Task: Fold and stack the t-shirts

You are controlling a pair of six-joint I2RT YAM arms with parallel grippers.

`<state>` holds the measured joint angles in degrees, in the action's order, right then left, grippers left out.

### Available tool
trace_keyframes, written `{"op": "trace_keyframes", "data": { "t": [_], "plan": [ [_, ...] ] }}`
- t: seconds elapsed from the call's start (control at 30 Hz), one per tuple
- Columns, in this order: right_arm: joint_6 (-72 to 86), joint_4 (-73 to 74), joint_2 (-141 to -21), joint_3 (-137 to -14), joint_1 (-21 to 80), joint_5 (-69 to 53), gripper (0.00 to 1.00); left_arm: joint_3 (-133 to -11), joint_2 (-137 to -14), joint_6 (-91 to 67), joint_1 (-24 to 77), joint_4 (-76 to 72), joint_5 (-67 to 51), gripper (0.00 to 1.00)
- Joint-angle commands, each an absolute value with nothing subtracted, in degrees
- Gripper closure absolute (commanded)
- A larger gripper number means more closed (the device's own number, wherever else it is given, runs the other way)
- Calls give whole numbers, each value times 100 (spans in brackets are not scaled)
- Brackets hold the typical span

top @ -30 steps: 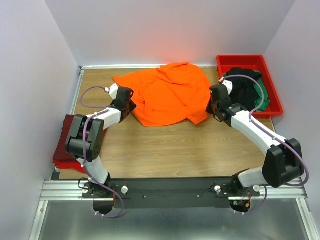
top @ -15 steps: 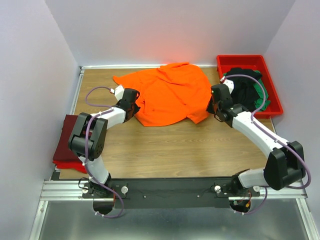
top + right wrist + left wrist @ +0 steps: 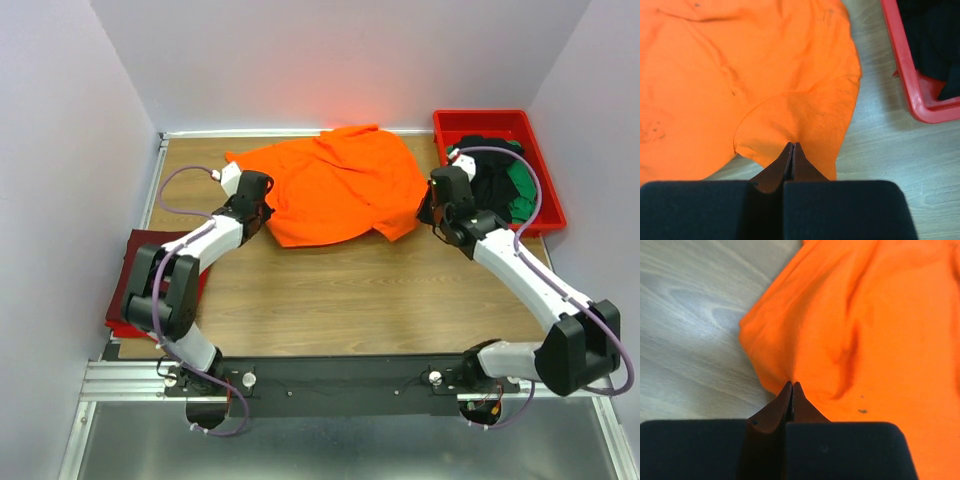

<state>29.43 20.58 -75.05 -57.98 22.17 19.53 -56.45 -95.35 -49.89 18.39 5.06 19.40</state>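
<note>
Left fingers (image 3: pixel 776 410) pinch lower-left edge of orange shirt (image 3: pixel 335 185), right fingers (image 3: pixel 776 170) its lower-right edge; shirt spans left-right between them, upper centre.

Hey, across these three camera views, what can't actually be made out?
Top view: the left arm covers part of the maroon and red cloth stack; shirts uncountable.
Top view: black and green clothes bunched in the red plastic tray, under the right arm's cable; number unclear.
Wrist views: left gripper and right gripper shut on the bright orange cloth t-shirt; fingers hide how much cloth is pinched.
</note>
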Motion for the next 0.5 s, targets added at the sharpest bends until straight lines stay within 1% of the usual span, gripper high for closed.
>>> {"op": "trace_keyframes", "data": {
  "t": [0.0, 0.13, 0.2, 0.23, 0.27, 0.3, 0.33, 0.37, 0.43, 0.47],
  "plan": [
    [2874, 2215, -7084, -6117, 2224, 1898, 100, -5870, -8816, -4746, 1854, 949, 2338, 100],
    [2830, 2224, -7294, -6520, 2215, 2056, 100, -6203, -8727, -4571, 1820, 1028, 2364, 100],
    [2821, 2206, -7750, -6916, 2145, 2144, 100, -6520, -9121, -4378, 1776, 1098, 2286, 100],
    [2795, 2215, -7935, -7065, 2101, 2171, 100, -6948, -9323, -4290, 1723, 1099, 2163, 100],
    [2751, 2206, -8163, -7258, 2048, 2171, 100, -7196, -9839, -4219, 1697, 1177, 2127, 100],
    [2734, 2206, -8583, -7599, 1917, 2180, 100, -7799, -10122, -4001, 1661, 1221, 2023, 100],
    [2716, 2180, -8848, -7803, 1855, 2188, 100, -8127, -10438, -3912, 1635, 1335, 1891, 100],
    [2655, 2180, -9077, -7987, 1802, 2145, 100, -8417, -11016, -3815, 1583, 1510, 1611, 93],
    [2646, 2171, -9734, -8480, 1644, 2022, 100, -9023, -11415, -3727, 1573, 1608, 1373, 81],
    [2611, 2171, -9930, -8612, 1609, 1987, 100, -9079, -11547, -3727, 1565, 1582, 1301, 72]
  ]
}}
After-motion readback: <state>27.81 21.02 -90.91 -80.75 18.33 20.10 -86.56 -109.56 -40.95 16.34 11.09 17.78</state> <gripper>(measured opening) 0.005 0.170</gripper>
